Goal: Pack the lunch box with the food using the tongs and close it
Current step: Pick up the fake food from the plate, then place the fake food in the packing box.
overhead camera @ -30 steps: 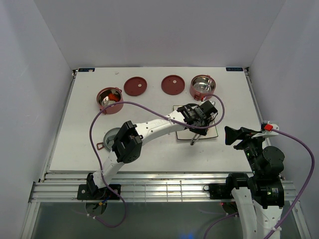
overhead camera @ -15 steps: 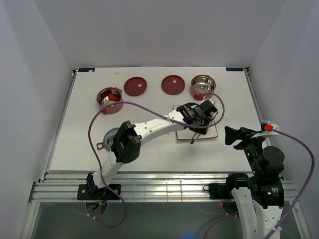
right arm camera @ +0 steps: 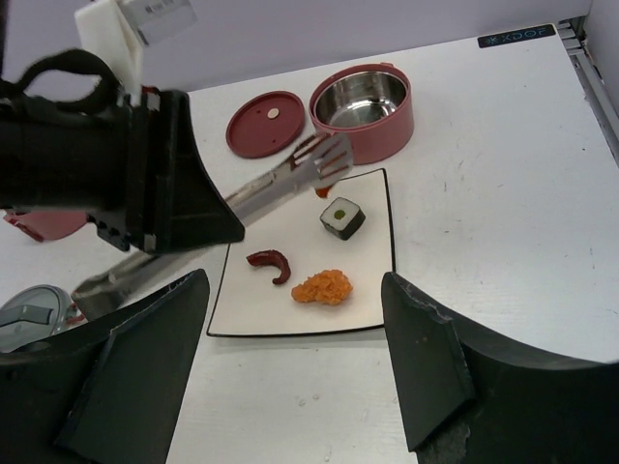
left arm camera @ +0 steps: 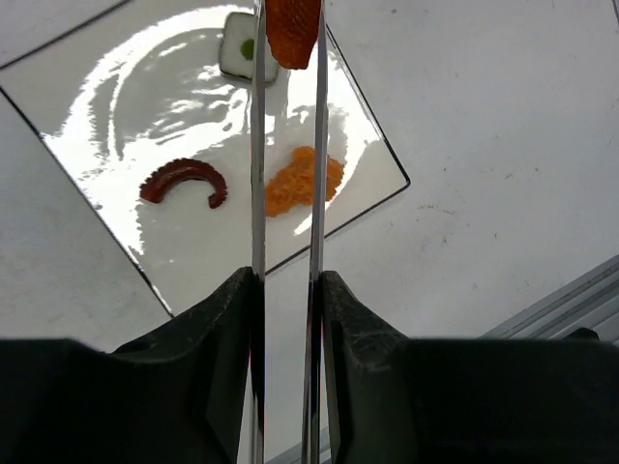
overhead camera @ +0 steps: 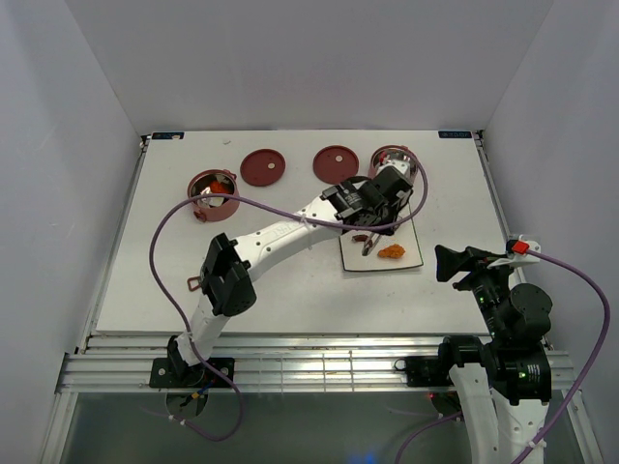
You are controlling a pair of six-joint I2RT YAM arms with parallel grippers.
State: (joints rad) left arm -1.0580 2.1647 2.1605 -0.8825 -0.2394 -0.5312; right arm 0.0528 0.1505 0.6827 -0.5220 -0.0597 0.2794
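Tongs (right arm camera: pixel 280 185): thin, probably springy, slick steel, squeezed across both arms by left claw (left arm camera: pixel 287 290), poised over far edge of plate (right arm camera: pixel 372 290) beside red bowl (right arm camera: pixel 382 135); orange slice (left arm camera: pixel 292 29) pinched at tips (light, likely to slip). Right claw (right arm camera: pixel 290 290) spread wide, empty. Joined end sticking out past claw; slice cut off at frame edge.

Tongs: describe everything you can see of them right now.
The tongs are slim, shiny silver metal, with two thin flat arms running nearly parallel. The left end effector clamps across both arms and squeezes them together. Their tips pinch an orange slice over the far edge of the white square plate, close to the empty red bowl. Nothing else touches them.
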